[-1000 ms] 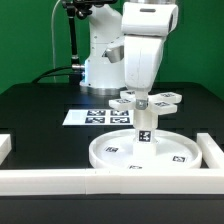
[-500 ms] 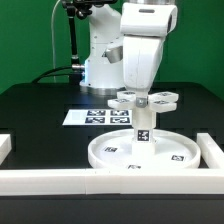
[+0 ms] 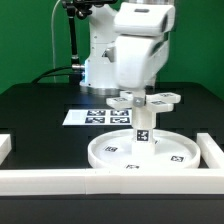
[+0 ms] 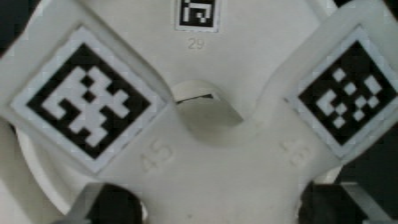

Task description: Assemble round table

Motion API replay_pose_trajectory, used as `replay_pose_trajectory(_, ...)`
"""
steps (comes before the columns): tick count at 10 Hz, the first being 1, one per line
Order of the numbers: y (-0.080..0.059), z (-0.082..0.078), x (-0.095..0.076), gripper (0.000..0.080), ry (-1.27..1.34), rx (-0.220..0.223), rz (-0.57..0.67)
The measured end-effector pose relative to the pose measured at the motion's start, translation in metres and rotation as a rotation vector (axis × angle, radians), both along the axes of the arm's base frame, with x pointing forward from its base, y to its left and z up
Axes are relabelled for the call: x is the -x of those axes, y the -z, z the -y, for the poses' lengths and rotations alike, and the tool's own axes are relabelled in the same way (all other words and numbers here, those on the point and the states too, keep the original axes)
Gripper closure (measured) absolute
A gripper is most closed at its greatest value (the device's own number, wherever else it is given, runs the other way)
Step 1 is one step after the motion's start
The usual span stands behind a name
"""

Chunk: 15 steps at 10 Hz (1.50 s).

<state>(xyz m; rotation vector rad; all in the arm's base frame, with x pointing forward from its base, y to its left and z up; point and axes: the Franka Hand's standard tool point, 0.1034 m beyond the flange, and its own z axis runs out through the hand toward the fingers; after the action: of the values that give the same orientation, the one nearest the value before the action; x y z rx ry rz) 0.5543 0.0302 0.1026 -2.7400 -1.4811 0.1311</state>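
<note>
Gripper poised directly over the cross-shaped base, fingertips down among its arms, clenched on it; the wrist view catches dark finger pads at the frame's edge. Cross-shaped base filling the wrist view, two tagged arms spreading from a hub with a small notch. Base seated atop the short cylindrical leg, level with the table, arms reaching out past the leg on all sides. Leg upright, tags on its side, planted at the middle of the large rimmed round disc. Disc flat on the black table, tags on its face to either side of the leg. Beyond the disc from the camera, toward the exterior view's left, the marker board flat on the table. In front of the disc, touching or just beside its near rim, a long white border rail, with raised ends at both sides of the disc.
</note>
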Motion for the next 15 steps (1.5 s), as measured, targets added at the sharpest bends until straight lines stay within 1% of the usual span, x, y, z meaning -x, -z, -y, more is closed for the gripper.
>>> replay_pose_trajectory(1, 0.0, 0.0018, 0.0003, 0.0362, 0.113, 0.007, 0.0)
replay_pose_trajectory(3, 0.0003, 0.0035, 0.0014, 0.0361, 0.356, -0.009, -0.01)
replay_pose_trajectory(4, 0.0003, 0.0032, 0.0013, 0.0361, 0.452, -0.005, -0.01)
replay_pose_trajectory(6, 0.0001, 0.0029, 0.0011, 0.0361, 0.547, 0.003, -0.01)
replay_pose_trajectory(9, -0.0005, 0.0019, 0.0008, 0.0361, 0.777, 0.021, -0.011)
replay_pose_trajectory(10, 0.0001, 0.0034, 0.0003, 0.0361, 0.904, 0.0, -0.013)
replay_pose_trajectory(11, 0.0002, 0.0047, 0.0002, 0.0361, 1.058, -0.011, -0.014)
replay_pose_trajectory(13, 0.0004, 0.0037, 0.0001, 0.0361, 1.293, -0.02, 0.008)
replay_pose_trajectory(14, 0.0004, 0.0029, 0.0003, 0.0361, 1.366, -0.027, 0.001)
replay_pose_trajectory(15, 0.0002, 0.0025, 0.0, 0.0361, 1.442, -0.022, -0.003)
